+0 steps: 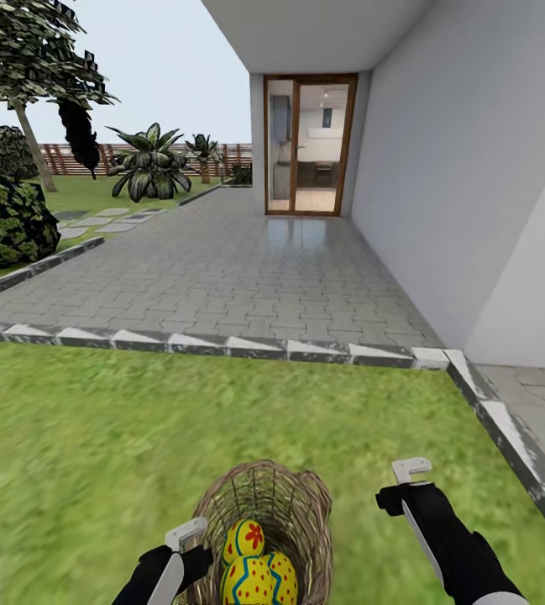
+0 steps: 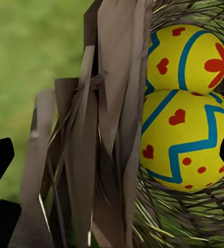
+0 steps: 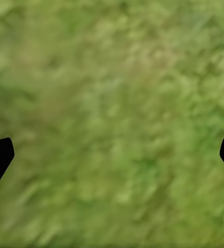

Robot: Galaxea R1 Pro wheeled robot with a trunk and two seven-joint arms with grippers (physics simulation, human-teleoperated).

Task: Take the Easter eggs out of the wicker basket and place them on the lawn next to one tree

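Observation:
The brown wicker basket (image 1: 299,506) stands on the lawn (image 1: 138,420) at the bottom middle of the head view. Three yellow eggs lie in it: the red-flower egg (image 1: 245,538), a blue-zigzag egg with red marks (image 1: 247,581) and a third (image 1: 285,578) half hidden behind them. My left gripper (image 1: 190,538) is open at the basket's left rim; its wrist view shows the woven wall (image 2: 91,155) between the fingers, with the flower egg (image 2: 189,57) and zigzag egg (image 2: 187,142) just beyond. My right gripper (image 1: 410,472) hangs open over bare grass (image 3: 112,103), right of the basket. A tree (image 1: 35,147) stands far left.
A grey paved patio (image 1: 222,277) with a striped kerb (image 1: 222,344) lies ahead, leading to a glass door (image 1: 310,143). A white house wall (image 1: 474,185) rises at right. Round bushes (image 1: 7,218) and a black cypress (image 1: 79,134) stand near the tree.

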